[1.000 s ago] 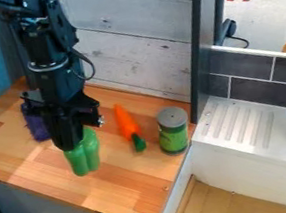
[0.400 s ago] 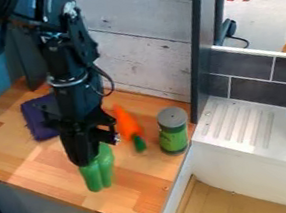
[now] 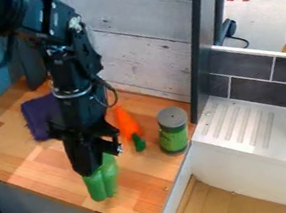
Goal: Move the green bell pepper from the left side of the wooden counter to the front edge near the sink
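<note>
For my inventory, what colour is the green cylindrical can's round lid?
The lid is grey, clearest in the camera view.

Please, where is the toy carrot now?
In the camera view, the orange toy carrot lies on the wooden counter, near the middle of the picture, between the black gripper and the green can with the grey lid.

We see the end effector (image 3: 88, 173) at the green pepper (image 3: 103, 180) over the front of the wooden desk (image 3: 26, 164). Behind them we see a purple cloth (image 3: 38, 119), and to the right an orange carrot (image 3: 127, 123) beside an upright green can with a grey lid (image 3: 174, 130).
</note>
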You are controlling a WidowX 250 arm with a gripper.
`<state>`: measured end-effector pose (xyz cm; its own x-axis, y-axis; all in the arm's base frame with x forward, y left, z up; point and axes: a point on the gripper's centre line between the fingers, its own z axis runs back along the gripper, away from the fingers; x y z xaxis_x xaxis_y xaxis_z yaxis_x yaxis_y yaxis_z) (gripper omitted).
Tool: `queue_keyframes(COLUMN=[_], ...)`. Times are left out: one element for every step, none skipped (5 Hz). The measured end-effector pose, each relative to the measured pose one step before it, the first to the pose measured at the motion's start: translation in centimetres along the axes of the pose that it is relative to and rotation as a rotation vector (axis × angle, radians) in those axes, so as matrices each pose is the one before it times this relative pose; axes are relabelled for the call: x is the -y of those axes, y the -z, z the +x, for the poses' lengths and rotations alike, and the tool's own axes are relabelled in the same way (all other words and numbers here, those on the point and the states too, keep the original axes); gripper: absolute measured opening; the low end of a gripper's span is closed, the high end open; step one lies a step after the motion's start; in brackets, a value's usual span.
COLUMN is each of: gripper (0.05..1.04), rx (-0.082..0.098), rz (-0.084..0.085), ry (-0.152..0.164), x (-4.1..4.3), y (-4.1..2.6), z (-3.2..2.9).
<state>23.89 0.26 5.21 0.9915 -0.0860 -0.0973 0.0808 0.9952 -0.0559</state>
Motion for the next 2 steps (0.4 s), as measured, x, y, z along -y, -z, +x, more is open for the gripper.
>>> queue_keyframes(gripper=[0.111, 0.111], rx=[-0.0146, -0.0158], rz=[-0.0145, -0.0170], ry=[0.0131, 0.0162], x=[0.130, 0.347], y=[0.939, 0.618], z=[0.219, 0.085])
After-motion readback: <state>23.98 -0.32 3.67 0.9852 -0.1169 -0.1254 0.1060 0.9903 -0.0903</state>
